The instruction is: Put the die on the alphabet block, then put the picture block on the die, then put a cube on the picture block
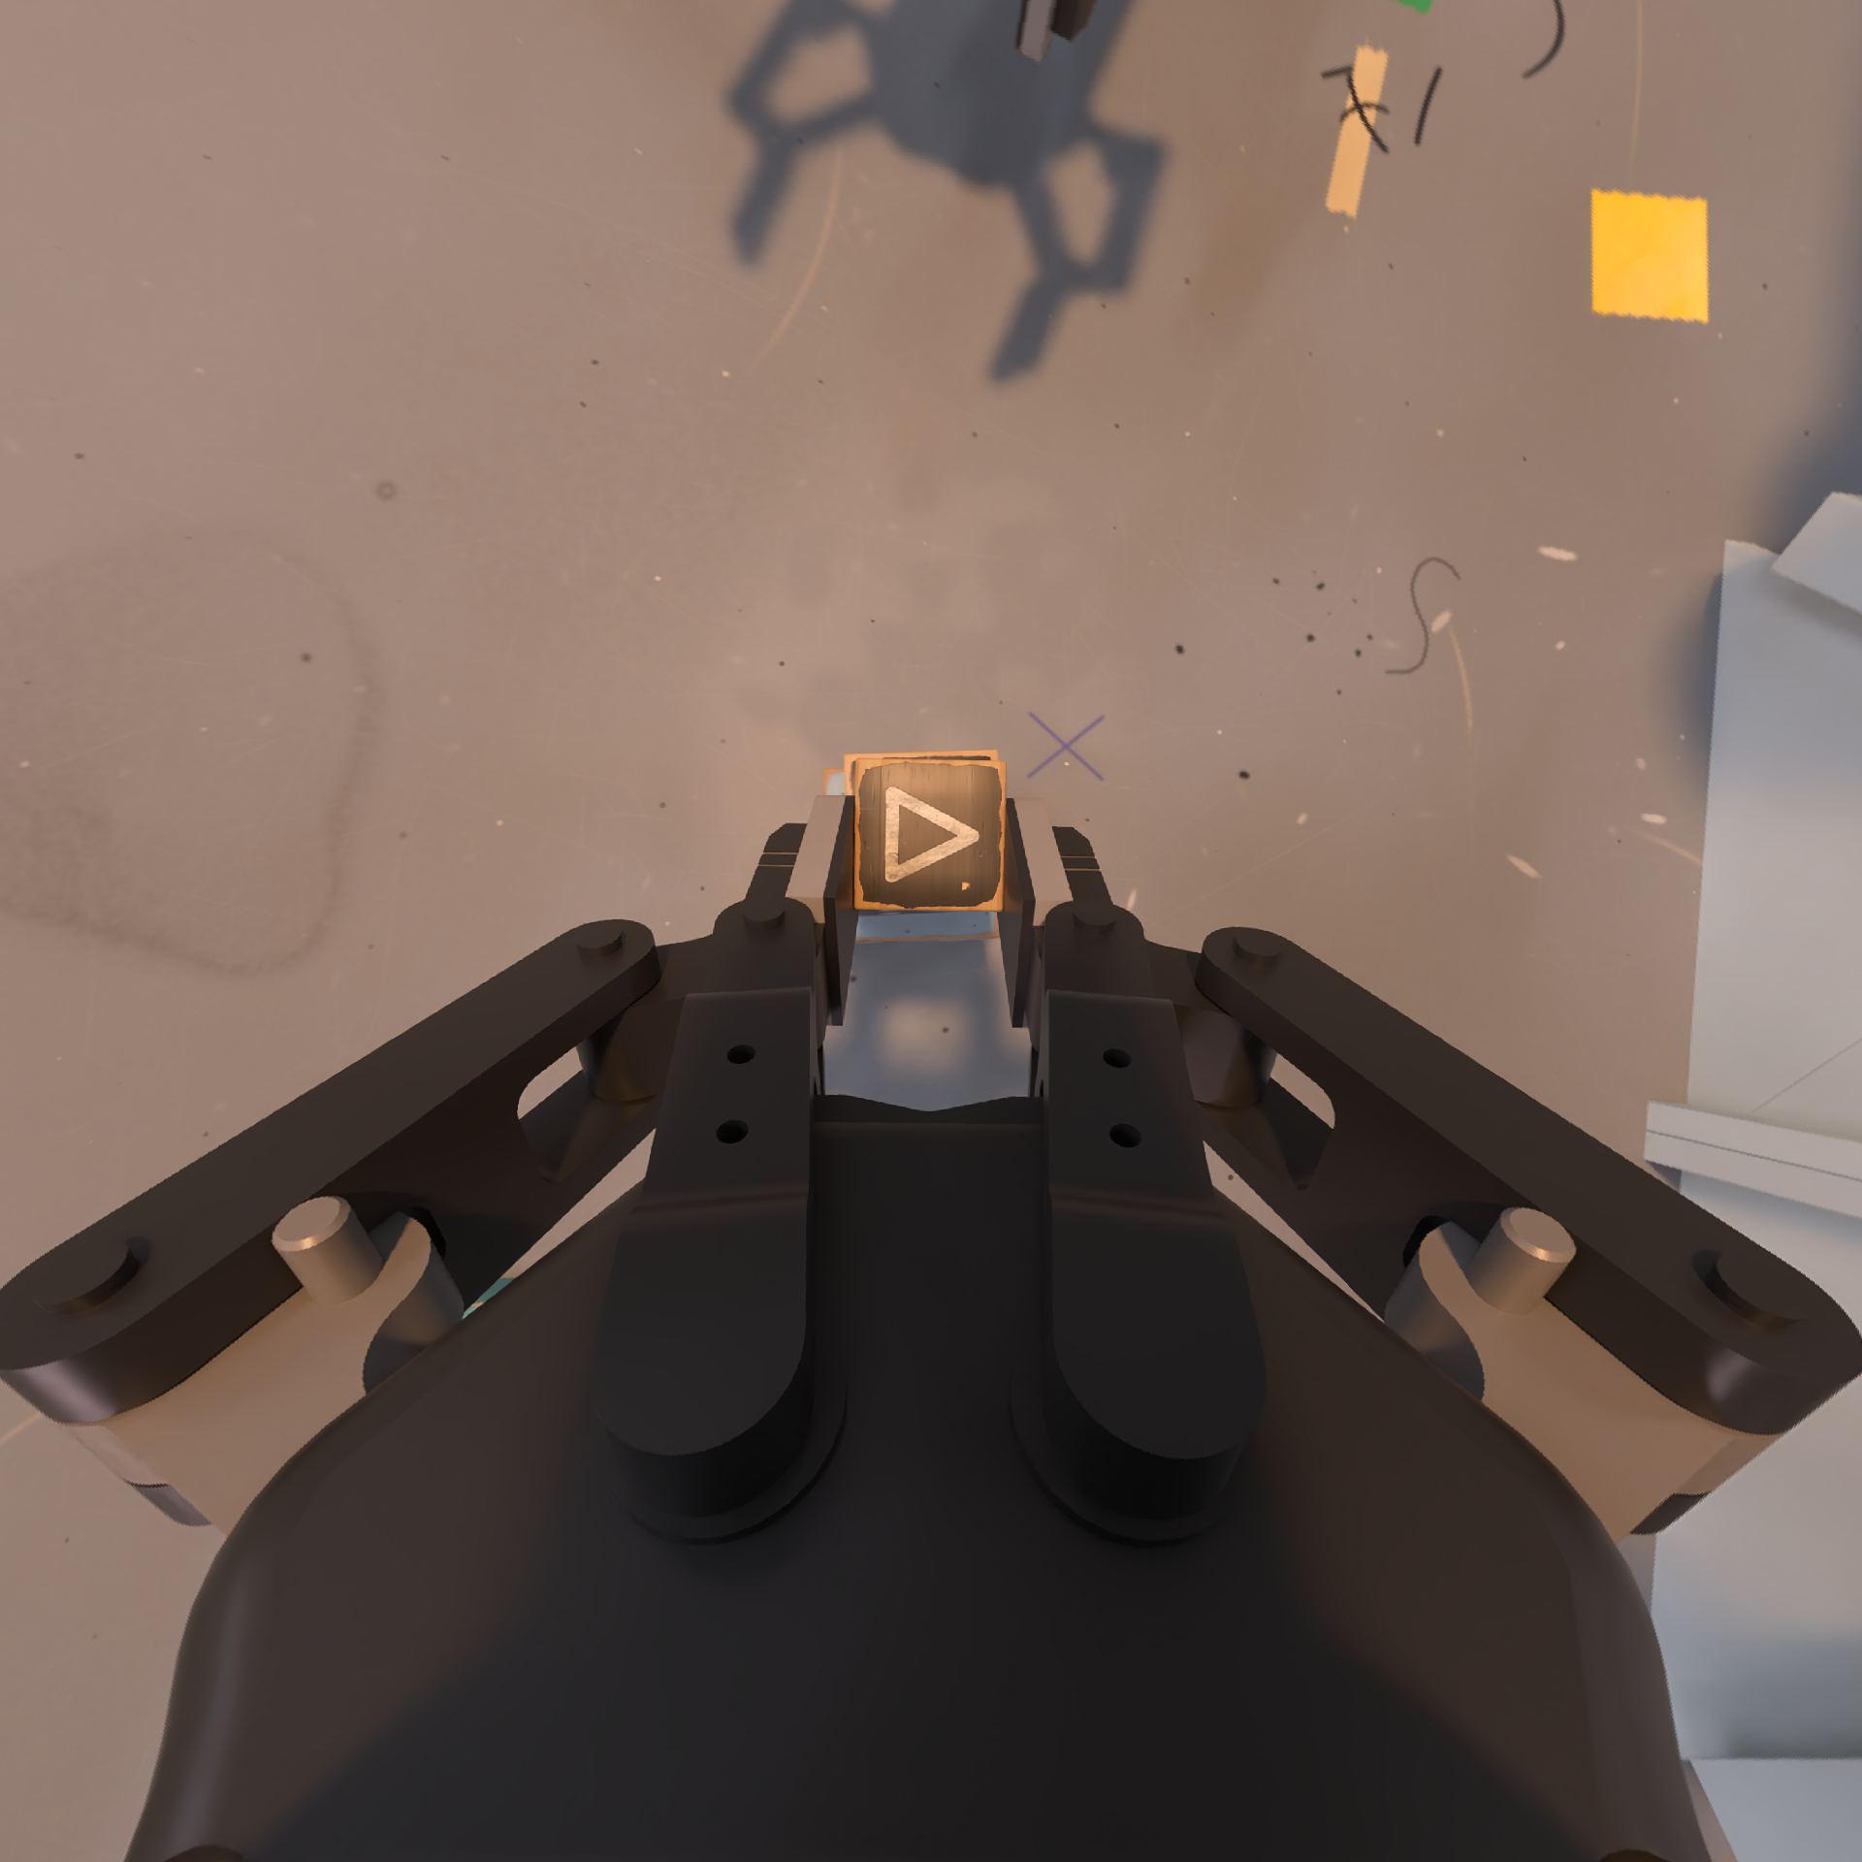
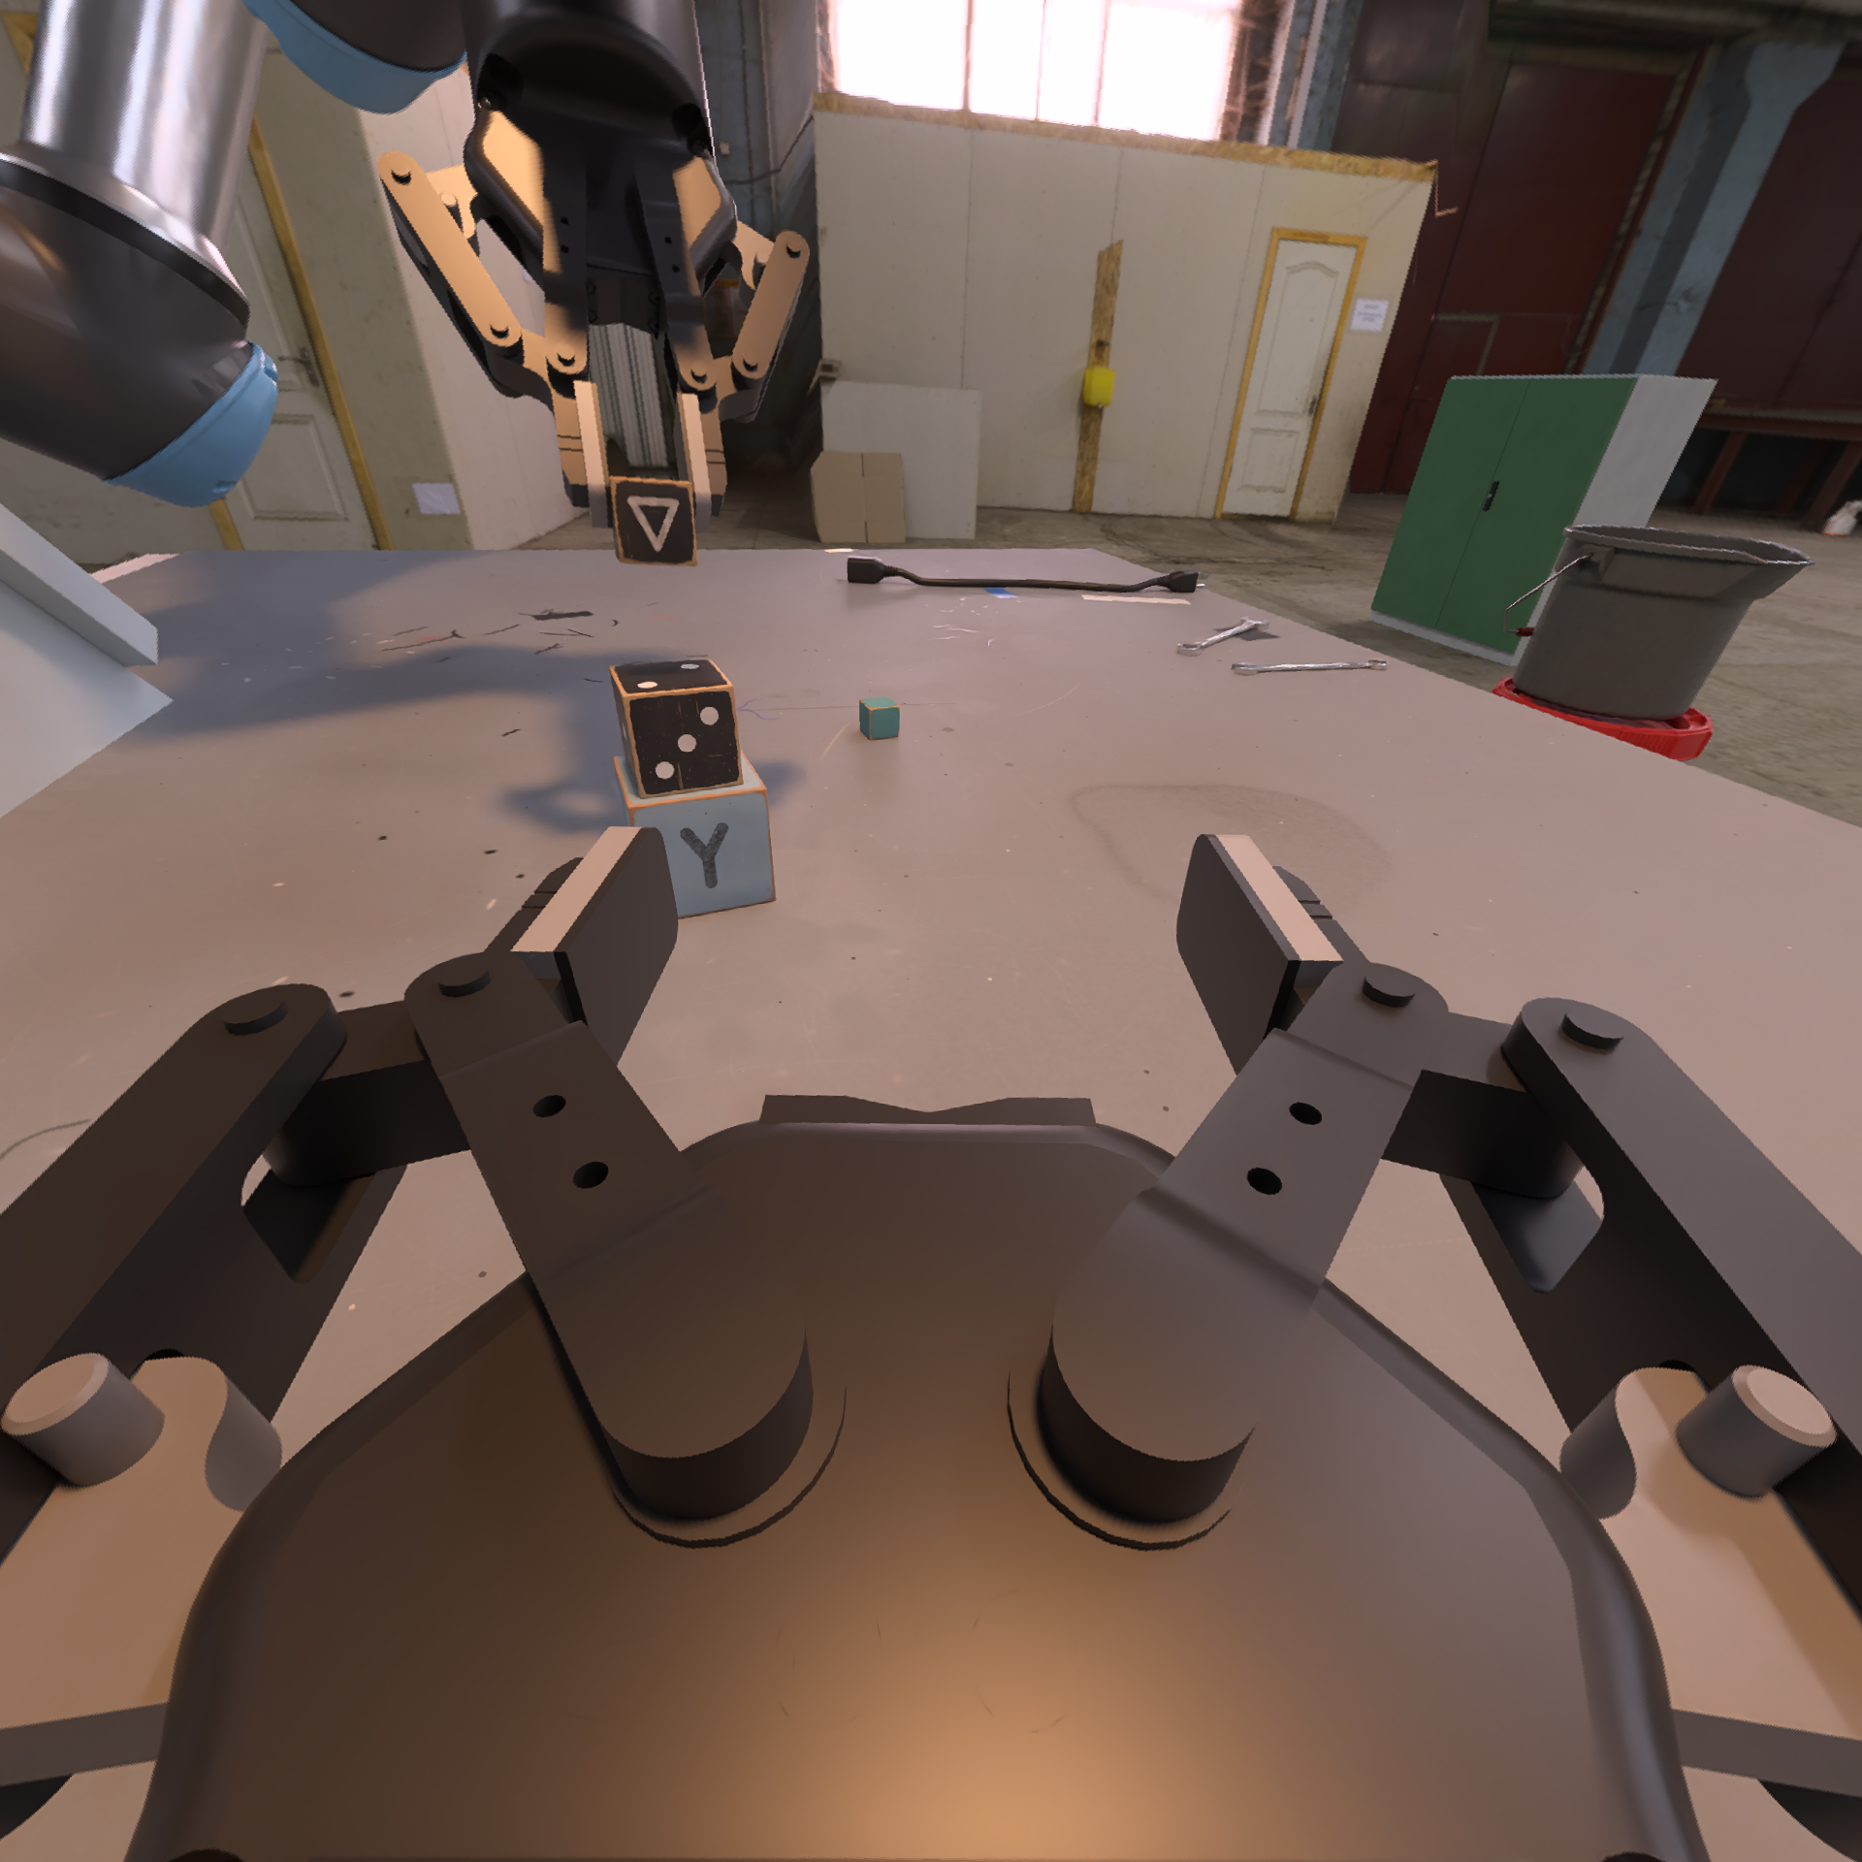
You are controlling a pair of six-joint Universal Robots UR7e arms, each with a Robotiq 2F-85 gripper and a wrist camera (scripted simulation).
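My left gripper (image 1: pixel 927 846) is shut on the picture block (image 1: pixel 929 836), a dark wooden cube with a pale triangle on its face. In the right wrist view that gripper (image 2: pixel 650 484) holds the picture block (image 2: pixel 655 521) high in the air above the stack. The black die (image 2: pixel 677 725) with white pips sits on the pale blue alphabet block (image 2: pixel 720 846) on the table. A small teal cube (image 2: pixel 880 717) lies on the table to the right of the stack. My right gripper (image 2: pixel 927 897) is open and empty, low over the table in front of the stack.
A black cable (image 2: pixel 1023 579) and two wrenches (image 2: pixel 1310 665) lie at the table's far side. A grey bucket (image 2: pixel 1652 615) stands off the table at right. A pale box edge (image 1: pixel 1773 907) is at right in the left wrist view. A yellow tape patch (image 1: pixel 1649 254) marks the table.
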